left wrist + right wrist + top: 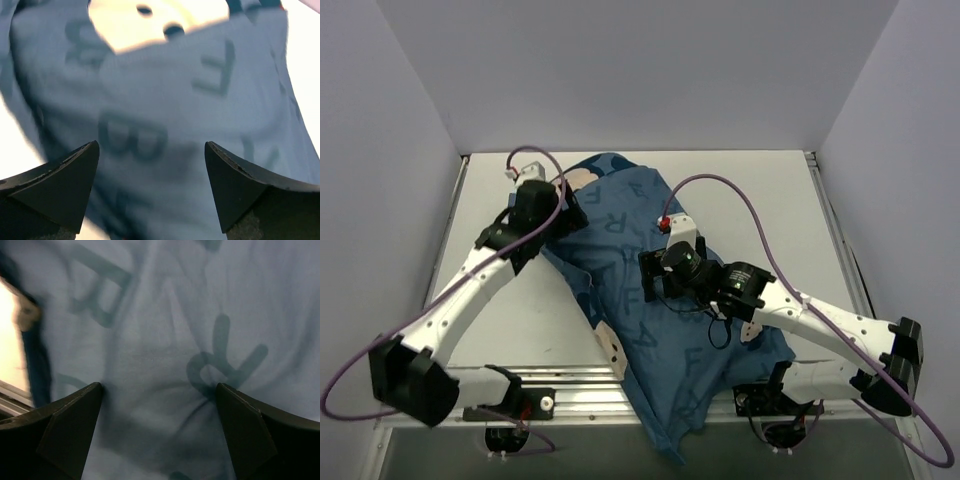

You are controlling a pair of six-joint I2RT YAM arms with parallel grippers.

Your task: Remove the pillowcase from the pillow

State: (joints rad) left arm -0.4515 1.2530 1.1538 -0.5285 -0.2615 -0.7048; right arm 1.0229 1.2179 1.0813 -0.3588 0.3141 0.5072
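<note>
The blue pillowcase (620, 240) lies slantwise across the table (760, 200), from the far left down to the near edge, where its tail hangs over. I cannot make out the pillow from here (presumably it is inside, under all that cloth). The left gripper (151, 145) hovers at the far-left end of the cover, jaws wide apart, with nothing between them but printed letters and a pale cartoon face beyond. The right gripper (159, 386) sits over the middle of the cloth, likewise spread wide and holding nothing. To my eye both are about to take hold. To do it well, one should pinch only the top layer of cloth, while the other pins the stuffing through the cover. That way the pull slides the fabric off rather than dragging the whole bundle toward the near edge, where it could slip off. I cannot tell which end is open.
</note>
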